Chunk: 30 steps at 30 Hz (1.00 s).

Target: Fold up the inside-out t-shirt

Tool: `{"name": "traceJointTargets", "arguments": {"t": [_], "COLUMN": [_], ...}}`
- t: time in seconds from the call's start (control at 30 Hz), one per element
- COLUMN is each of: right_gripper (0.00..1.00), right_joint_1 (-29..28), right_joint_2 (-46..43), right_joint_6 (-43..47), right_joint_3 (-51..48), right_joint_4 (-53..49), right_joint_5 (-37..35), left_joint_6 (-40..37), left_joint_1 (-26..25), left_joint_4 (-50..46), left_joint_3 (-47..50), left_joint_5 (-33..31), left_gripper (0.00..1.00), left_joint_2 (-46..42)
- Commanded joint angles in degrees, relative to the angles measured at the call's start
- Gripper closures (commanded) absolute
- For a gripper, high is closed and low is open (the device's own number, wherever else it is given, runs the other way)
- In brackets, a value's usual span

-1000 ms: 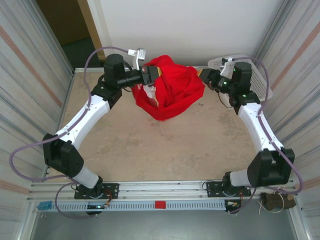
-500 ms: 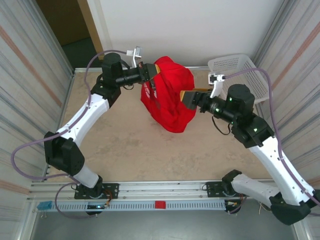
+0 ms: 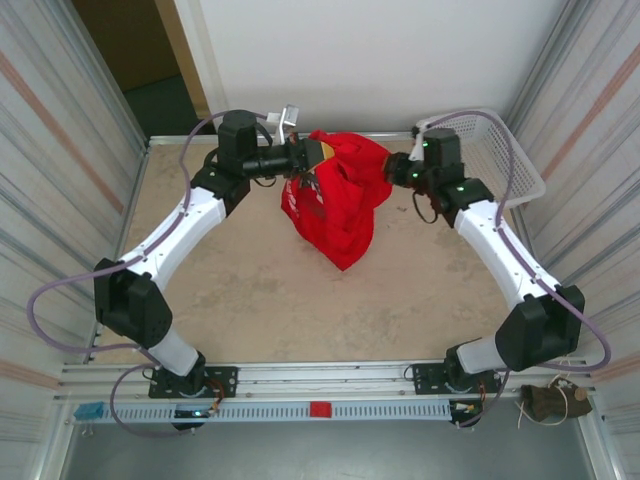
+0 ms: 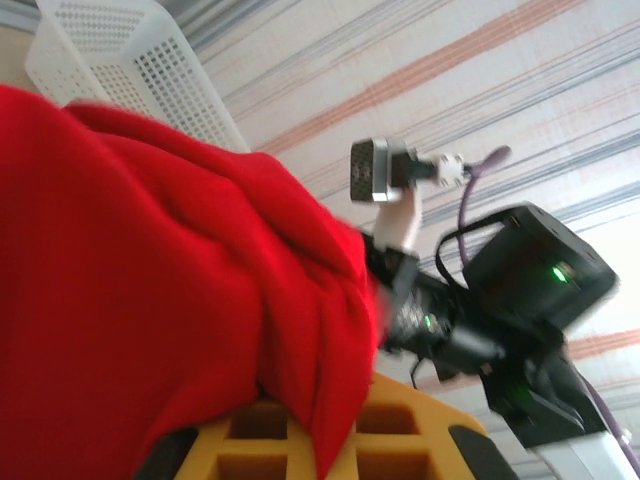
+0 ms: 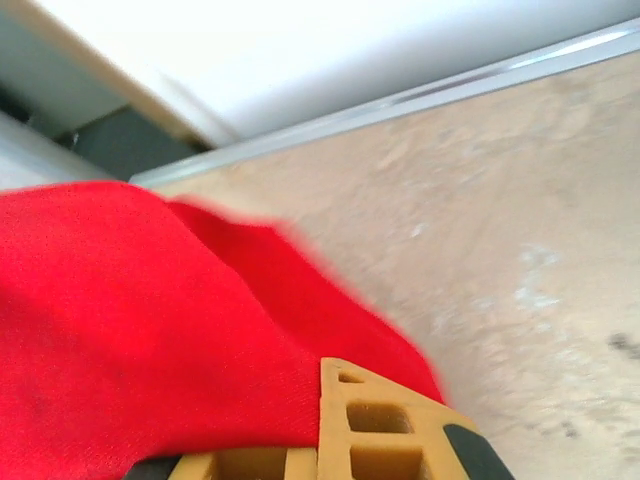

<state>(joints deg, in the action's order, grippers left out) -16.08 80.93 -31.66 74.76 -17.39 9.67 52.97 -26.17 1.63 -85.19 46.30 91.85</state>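
We see the inside-out t-shirt (image 3: pixel 340 205) as a bunched bright red bundle, lifted over the far middle of the table (image 3: pixel 300 300). It hangs in deep folds down to a point, with a small pale patch on its left side. In the left wrist view the cloth (image 4: pixel 130 280) creases towards one pinched corner.

The left gripper (image 3: pixel 312 155) is closed on the upper left edge, and the right gripper (image 3: pixel 393 168) is closed on the upper right edge, red cloth (image 5: pixel 130 320) draped over its yellow finger (image 5: pixel 380 430).

Half a second earlier the right gripper was higher, at the shirt's middle. It has since come down.
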Motion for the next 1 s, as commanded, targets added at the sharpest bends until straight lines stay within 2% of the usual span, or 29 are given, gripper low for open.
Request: {"name": "traceJointTargets", "arguments": {"t": [0.0,0.23,0.27,0.3,0.33,0.37,0.5,0.7,0.97], "right_gripper": [1.0,1.0,0.94,0.66,0.47,0.41,0.38,0.41,0.37], "right_joint_1": [3.8,6.32,6.76,6.93,6.66,6.24,1.17,-8.25,-9.04], "right_joint_2": [0.06,-2.74,-3.59,-5.33,-7.64,-9.77,-16.55,-15.49,-6.04], "right_joint_6": [-3.76,-2.53,-2.37,-2.18,-2.05,-1.81,1.62,7.14,10.08], "right_joint_3": [-0.14,-1.84,-1.77,-1.91,-2.22,-2.42,-1.95,-2.2,-1.06], "right_joint_4": [3.71,0.46,-0.39,-1.22,-2.15,-2.79,-6.41,-5.4,-0.86], "right_joint_5": [4.36,7.8,9.44,10.56,11.08,11.32,8.44,3.76,-0.54], "left_joint_6": [3.8,10.84,11.56,12.16,12.33,12.29,12.15,12.1,11.98], "left_joint_1": [0.85,1.82,1.9,1.87,1.92,1.92,1.92,1.49,1.04], "left_joint_4": [8.15,23.43,24.72,25.39,25.17,24.8,23.31,22.4,21.09], "left_joint_3": [-0.69,3.9,4.14,4.32,4.2,4.07,3.57,2.64,1.61], "left_joint_5": [6.68,10.94,10.96,10.66,10.32,10.02,8.53,7.77,7.52], "left_gripper": [1.0,1.0,1.0,1.0,1.0,1.0,1.0,1.0,1.0], "left_joint_2": [0.12,1.03,1.13,1.27,1.3,1.23,1.18,1.32,0.27]}}
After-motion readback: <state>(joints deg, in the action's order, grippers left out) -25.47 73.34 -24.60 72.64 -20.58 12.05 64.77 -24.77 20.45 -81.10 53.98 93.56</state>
